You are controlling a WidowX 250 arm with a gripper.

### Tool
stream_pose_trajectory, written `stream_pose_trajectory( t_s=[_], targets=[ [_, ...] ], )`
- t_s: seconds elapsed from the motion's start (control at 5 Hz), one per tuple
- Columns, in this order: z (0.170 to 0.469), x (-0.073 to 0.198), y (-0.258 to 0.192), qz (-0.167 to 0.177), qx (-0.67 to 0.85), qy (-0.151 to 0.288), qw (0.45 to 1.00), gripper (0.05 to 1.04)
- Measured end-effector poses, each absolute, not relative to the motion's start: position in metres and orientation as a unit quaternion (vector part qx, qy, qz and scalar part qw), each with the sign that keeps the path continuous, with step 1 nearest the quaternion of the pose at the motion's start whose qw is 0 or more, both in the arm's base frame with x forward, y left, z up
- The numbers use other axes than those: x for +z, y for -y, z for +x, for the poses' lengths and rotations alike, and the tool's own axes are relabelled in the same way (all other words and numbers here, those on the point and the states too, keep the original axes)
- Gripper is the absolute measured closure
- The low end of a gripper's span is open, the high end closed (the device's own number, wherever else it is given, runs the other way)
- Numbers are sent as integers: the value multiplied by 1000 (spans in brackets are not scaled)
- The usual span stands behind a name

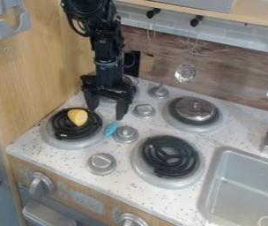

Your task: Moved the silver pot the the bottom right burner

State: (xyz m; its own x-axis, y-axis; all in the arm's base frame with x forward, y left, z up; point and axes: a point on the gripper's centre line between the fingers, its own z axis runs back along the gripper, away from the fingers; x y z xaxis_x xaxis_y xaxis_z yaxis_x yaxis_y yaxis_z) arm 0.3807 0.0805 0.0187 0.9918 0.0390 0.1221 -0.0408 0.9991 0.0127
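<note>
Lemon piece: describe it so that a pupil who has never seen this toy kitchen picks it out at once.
On the speckled white stovetop, find the front burner beside the wooden side wall. The lemon piece lies on its black coil. Its yellow sets it apart from the small blue object next to that burner, by a round knob.

Clock-like digits stand on the stove's front display [87, 202], too small to read surely.

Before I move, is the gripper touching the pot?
Apart. The camera view plainly shows a knob and speckled white stovetop between the gripper and the pot.
</note>
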Motion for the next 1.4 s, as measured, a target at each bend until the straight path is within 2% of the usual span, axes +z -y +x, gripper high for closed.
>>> stream_pose_trajectory(
  t_s=[0.2,0.6,0.8,1.0,1.4],
  targets=[
    [376,3,-77,1,18,41,999,84],
    [425,-6,-76,-33,6,77,997,85],
    [451,-4,-79,-32,-13,115,993,85],
    [470,8,-84,-14,-42,164,985,84],
    [480,18,-98,6,-48,192,980,85]
  ],
)
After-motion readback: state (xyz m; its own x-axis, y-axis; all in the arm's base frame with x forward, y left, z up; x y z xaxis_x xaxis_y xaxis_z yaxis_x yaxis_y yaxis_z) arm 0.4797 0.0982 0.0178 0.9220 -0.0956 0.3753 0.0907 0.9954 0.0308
